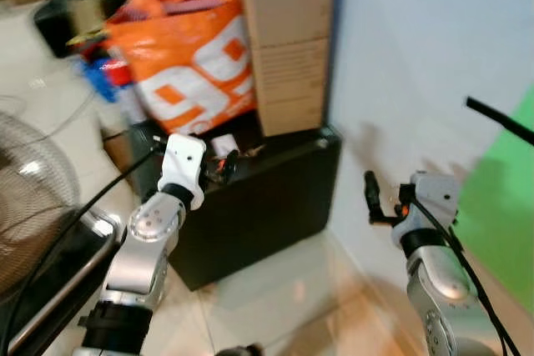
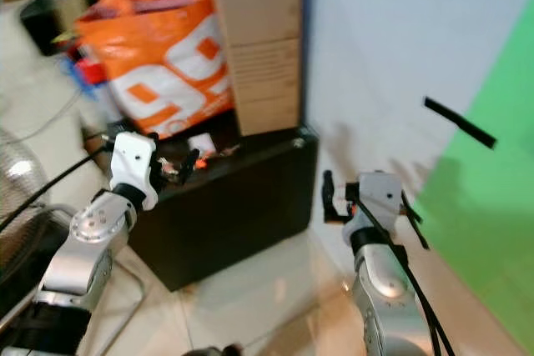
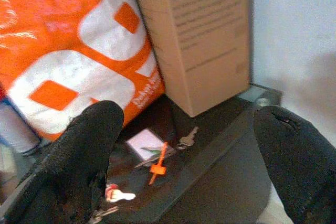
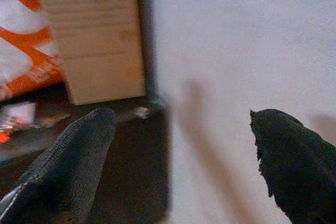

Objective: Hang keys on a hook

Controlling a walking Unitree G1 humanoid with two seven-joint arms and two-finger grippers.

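A bunch of keys [image 3: 164,153] with an orange tag lies on top of a low black cabinet [image 1: 267,198], beside a small white card [image 3: 142,142]. My left gripper [image 1: 224,164] hovers open well above the cabinet's front left part, with the keys a little ahead between the lines of its fingers [image 3: 89,145]. Held apart from the cabinet, my right gripper [image 1: 370,196] stands open and empty in front of the white wall. A thin black strip lies flat on the wall at the right; I cannot tell if it is the hook.
A tall cardboard box [image 1: 288,39] and an orange bag [image 1: 188,60] stand at the back of the cabinet top. A fan's wire grille [image 1: 29,198] is at the left. A green panel [image 1: 501,181] covers the wall at the right. Pale floor tiles [image 1: 275,298] lie below.
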